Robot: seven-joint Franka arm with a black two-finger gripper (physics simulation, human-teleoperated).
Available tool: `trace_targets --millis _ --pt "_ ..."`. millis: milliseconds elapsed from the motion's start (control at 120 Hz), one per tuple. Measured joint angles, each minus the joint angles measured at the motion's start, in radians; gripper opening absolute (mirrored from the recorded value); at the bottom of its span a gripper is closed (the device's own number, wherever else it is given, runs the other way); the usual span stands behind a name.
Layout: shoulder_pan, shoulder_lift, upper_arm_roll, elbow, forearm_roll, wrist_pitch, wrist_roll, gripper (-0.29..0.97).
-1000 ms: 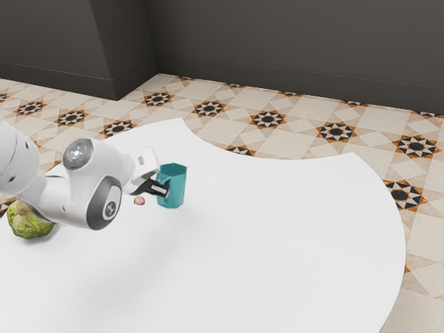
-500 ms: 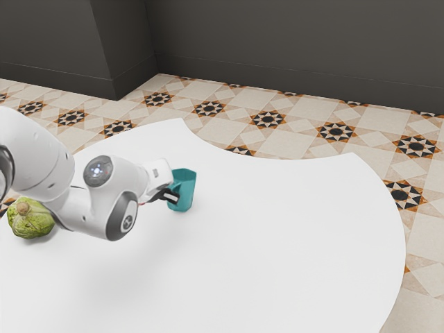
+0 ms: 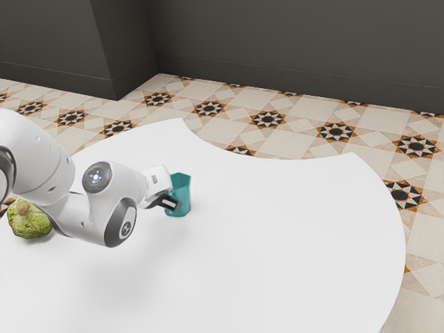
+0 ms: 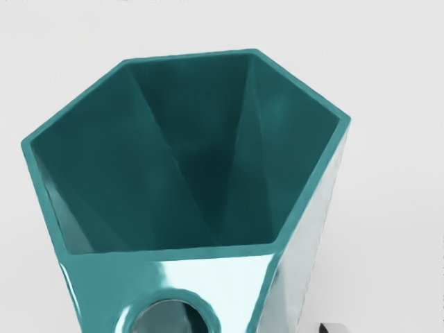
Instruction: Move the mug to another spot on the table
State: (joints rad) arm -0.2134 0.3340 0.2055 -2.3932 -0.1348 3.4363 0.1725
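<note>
Teal mug (image 3: 180, 191), one, at one open pincer (image 3: 168, 202)

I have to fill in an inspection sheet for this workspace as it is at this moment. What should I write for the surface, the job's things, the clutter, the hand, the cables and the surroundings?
Surface: white table with a curved edge.
Job's things: teal six-sided mug, open end up, empty inside, with its handle on the hand's side.
Clutter: green leafy lump on the table at the exterior view's left, beside the arm.
Hand: black hand appears open at the mug's handle side.
Cables: nothing seen.
Surroundings: patterned tile floor and dark walls behind it.
</note>
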Motion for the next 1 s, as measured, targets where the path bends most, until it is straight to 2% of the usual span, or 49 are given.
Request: trace_targets --millis 158,267,367,508,792,892,1000 --pt "-0.001 -0.013 0.0 0.0 0.001 -0.006 -0.002 0.48" --pt "0.003 -0.076 0.0 0.0 0.001 -0.068 -0.002 0.55" --pt "0.019 -0.181 0.001 0.002 0.0 -0.205 -0.003 0.59" --pt "0.044 -0.326 0.001 0.029 -0.001 -0.484 -0.009 0.62" --pt "0.076 -0.286 0.0 0.619 0.007 -1.204 -0.019 0.65" --pt "0.075 -0.263 -0.023 0.78 0.018 -1.388 -0.014 0.65" --pt "0.053 -0.263 -0.023 0.84 0.027 -1.516 -0.003 0.65"
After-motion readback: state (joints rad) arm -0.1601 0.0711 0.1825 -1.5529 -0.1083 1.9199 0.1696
